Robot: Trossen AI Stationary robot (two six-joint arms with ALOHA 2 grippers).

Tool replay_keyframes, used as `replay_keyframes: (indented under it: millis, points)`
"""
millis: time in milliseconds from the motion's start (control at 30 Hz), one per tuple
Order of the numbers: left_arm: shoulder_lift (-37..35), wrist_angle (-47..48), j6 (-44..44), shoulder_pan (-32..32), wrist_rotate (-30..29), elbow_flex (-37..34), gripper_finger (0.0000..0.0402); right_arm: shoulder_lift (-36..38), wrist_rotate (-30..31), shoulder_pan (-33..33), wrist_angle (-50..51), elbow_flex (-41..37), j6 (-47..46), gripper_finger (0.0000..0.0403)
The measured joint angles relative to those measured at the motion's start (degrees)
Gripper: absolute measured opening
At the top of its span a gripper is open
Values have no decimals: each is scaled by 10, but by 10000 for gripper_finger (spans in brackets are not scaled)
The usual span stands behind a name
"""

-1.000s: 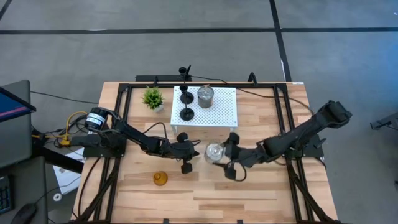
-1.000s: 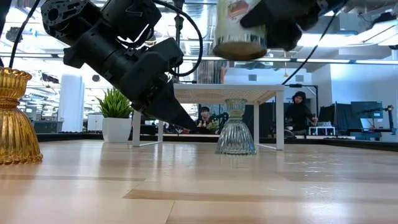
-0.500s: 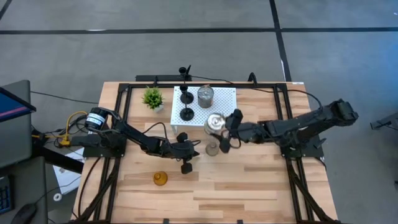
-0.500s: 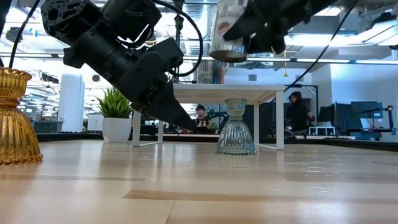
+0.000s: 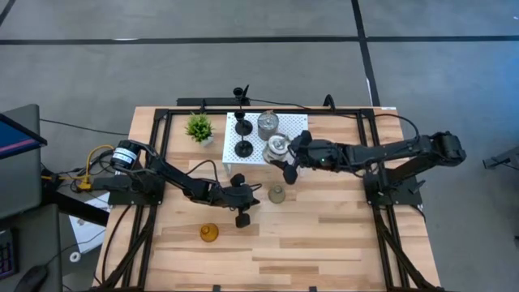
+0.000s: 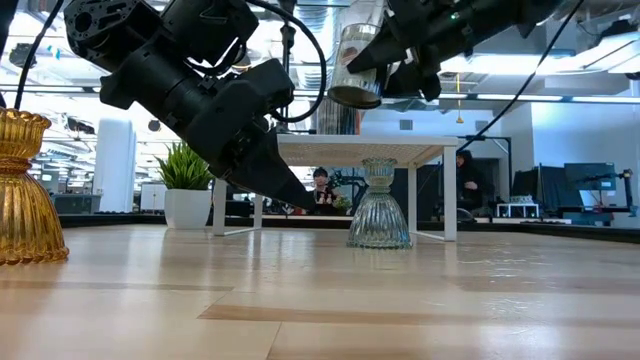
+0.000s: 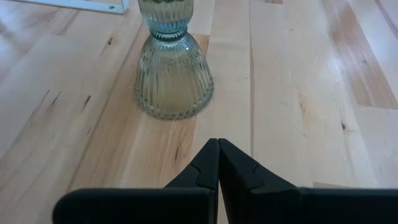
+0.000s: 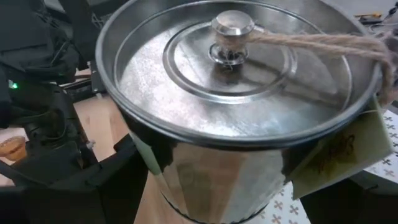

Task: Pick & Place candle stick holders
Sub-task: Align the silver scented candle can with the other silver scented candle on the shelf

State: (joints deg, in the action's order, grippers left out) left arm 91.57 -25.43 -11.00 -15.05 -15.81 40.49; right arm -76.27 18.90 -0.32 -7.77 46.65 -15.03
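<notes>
My right gripper [image 5: 286, 156] holds a lidded metal canister [image 5: 278, 148] in the air above the near edge of the white perforated stand [image 5: 297, 135]. A second canister [image 5: 268, 123] and two black sticks [image 5: 242, 138] stand on that stand. A greyish ribbed bell-shaped holder [image 5: 277, 194] stands on its wide base on the table, just ahead of my shut left gripper [image 7: 217, 152]. The left gripper hangs low over the table's middle [image 5: 242, 216]. An amber holder [image 5: 209, 233] stands near the front. My right gripper has the canister's side wall [image 8: 186, 180] between its two widely spread fingers, one on each side. It comes from the table's right, slanting a little downward. The canister is lifted clear and tilted [image 6: 357, 65], its metal lid [image 8: 233, 59] turned toward the wrist.
A small green potted plant [image 5: 199, 127] stands left of the stand. A black frame [image 5: 162, 130] runs along the table's sides and back. Bare wood lies in front and to the right [image 5: 340, 235]. People sit in the room behind [image 6: 478, 180].
My right gripper has carried the canister from above the bell-shaped holder toward the table's far edge and a little up, to over the stand's near edge. The canister has tipped from level to tilted. The bell-shaped holder now shows uncovered.
</notes>
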Motion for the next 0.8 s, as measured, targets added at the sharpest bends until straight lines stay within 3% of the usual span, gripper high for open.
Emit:
replay_keyframes:
  millis: [467, 800]
  points:
    - [0, -1, 0, 0, 0, 0, 5, -2, -56, -7, 6, 0, -9, 329]
    - [0, -1, 0, -4, 0, 0, 5, -83, -55, -10, 1, 33, -13, 329]
